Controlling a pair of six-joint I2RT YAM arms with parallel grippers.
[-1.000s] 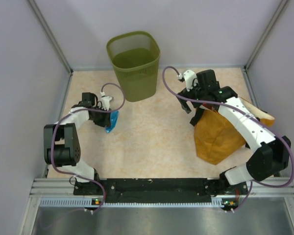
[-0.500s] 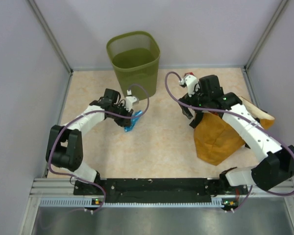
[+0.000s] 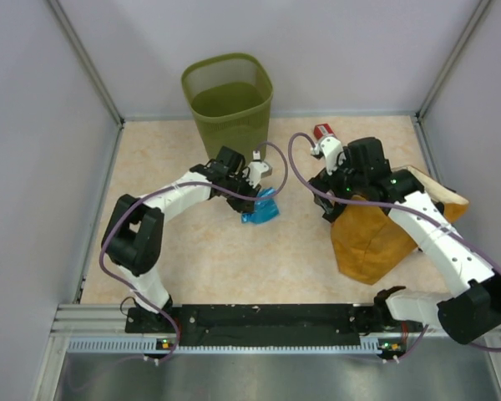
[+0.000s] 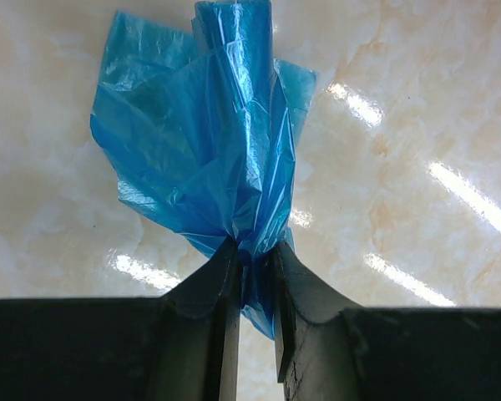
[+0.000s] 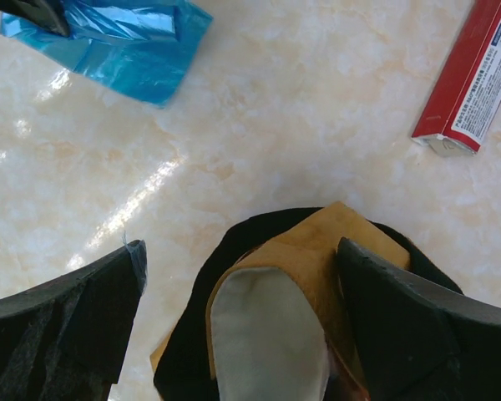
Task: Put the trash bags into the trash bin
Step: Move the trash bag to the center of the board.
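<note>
Left wrist: the left gripper [image 4: 252,280] is pinched on the bunched end of a thin, crinkly blue plastic-film trash bag [image 4: 200,134] (probably light, limp, slippery; gathered folds hold best), near the olive-green wire-mesh trash bin [image 3: 230,125], not yet inside. The right gripper [image 5: 242,276] gapes empty over a mustard-orange sack [image 5: 317,242].

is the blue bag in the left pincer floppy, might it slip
The thin crinkled blue plastic film bag is likely floppy and light, fanning loosely from the left pincer. Possibly slippery, as only a bunched tip is pinched.
</note>
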